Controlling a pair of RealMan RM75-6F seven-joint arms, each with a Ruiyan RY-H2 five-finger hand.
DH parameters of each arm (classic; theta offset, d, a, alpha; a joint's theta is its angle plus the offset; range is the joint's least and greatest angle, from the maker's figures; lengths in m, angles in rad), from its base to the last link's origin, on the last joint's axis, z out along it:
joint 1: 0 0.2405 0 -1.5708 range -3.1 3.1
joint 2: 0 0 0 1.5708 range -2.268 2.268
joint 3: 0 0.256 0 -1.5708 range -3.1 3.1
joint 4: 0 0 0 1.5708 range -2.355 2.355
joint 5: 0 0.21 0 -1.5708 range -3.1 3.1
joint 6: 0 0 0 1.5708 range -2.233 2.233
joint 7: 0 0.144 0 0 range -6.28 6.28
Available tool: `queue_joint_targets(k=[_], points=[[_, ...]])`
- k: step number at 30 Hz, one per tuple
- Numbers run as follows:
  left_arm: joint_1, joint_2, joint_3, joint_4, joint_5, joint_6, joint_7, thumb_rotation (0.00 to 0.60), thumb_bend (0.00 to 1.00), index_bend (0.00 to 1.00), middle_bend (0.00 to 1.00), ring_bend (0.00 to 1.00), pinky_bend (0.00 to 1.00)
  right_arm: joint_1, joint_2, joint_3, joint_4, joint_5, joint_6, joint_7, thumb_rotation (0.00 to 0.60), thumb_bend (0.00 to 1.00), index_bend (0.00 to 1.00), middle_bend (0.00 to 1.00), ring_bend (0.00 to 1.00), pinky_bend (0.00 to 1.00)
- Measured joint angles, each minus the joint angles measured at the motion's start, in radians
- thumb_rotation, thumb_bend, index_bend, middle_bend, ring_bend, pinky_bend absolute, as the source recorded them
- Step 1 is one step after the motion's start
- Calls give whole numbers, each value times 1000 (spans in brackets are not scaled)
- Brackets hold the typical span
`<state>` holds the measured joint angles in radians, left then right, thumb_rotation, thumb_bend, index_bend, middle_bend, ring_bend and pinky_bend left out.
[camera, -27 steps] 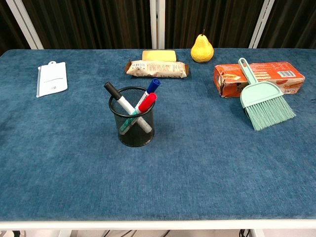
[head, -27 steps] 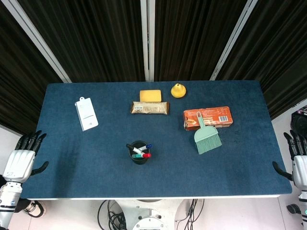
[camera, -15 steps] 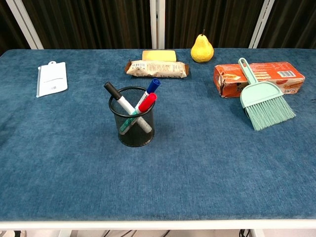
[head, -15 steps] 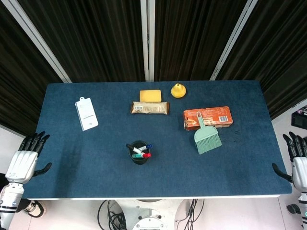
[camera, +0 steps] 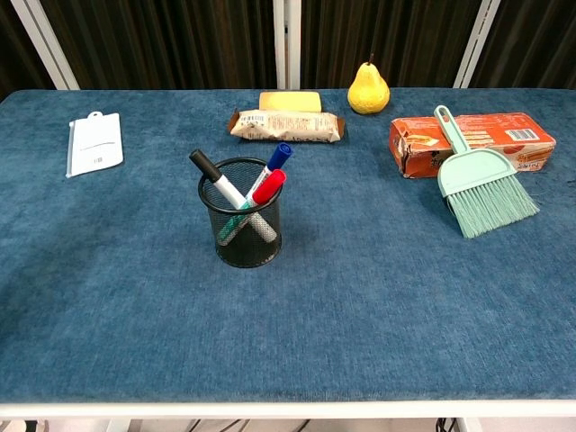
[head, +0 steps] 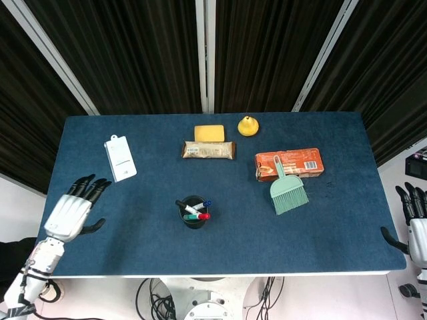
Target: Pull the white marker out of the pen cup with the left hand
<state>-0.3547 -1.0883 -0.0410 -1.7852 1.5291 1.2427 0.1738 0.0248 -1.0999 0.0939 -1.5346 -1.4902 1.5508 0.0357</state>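
White-barrelled with a black cap, the white marker (camera: 216, 179) leans to the left inside the black mesh pen cup (camera: 240, 225), beside a red-capped marker (camera: 267, 187) and a blue-capped marker (camera: 279, 155). The cup stands upright near the front middle of the blue table (camera: 378, 297). The left hand (head: 71, 212) hovers over the table's left front corner, well apart from the cup, fingers spread and empty. The right hand (head: 415, 223) sits off the right edge, fingers extended, holding nothing.
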Motion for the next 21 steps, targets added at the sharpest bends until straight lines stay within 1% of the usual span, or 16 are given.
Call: queue_joint_targets(k=[4, 8, 12, 16, 18, 21], points=[[-71, -20, -35, -70, -37, -90, 92, 600, 246, 155, 134, 16, 151, 11, 3, -2, -5, -5, -16, -6, 600, 172, 0, 0, 0, 0], [-135, -53, -74, -83, -118, -182, 92, 600, 251, 173, 139, 24, 159, 14, 7, -2, -5, -5, -21, -1, 600, 173, 0, 0, 0, 0], [-210, -99, -117, -54, -225, -278, 66, 600, 260, 191, 141, 24, 159, 9, 11, -3, -2, 1, -19, 10, 600, 176, 0, 0, 0, 0], [-283, -162, -151, 11, -329, -359, 43, 600, 261, 250, 155, 36, 160, 6, 15, -2, 1, 6, -17, 22, 600, 176, 0, 0, 0, 0], [-305, -180, -155, 28, -351, -377, 41, 600, 261, 286, 161, 36, 160, 6, 17, -1, 2, 7, -18, 24, 600, 176, 0, 0, 0, 0], [-320, -191, -156, 34, -371, -385, 43, 600, 262, 304, 166, 36, 160, 7, 17, -2, 2, 8, -20, 24, 600, 176, 0, 0, 0, 0]])
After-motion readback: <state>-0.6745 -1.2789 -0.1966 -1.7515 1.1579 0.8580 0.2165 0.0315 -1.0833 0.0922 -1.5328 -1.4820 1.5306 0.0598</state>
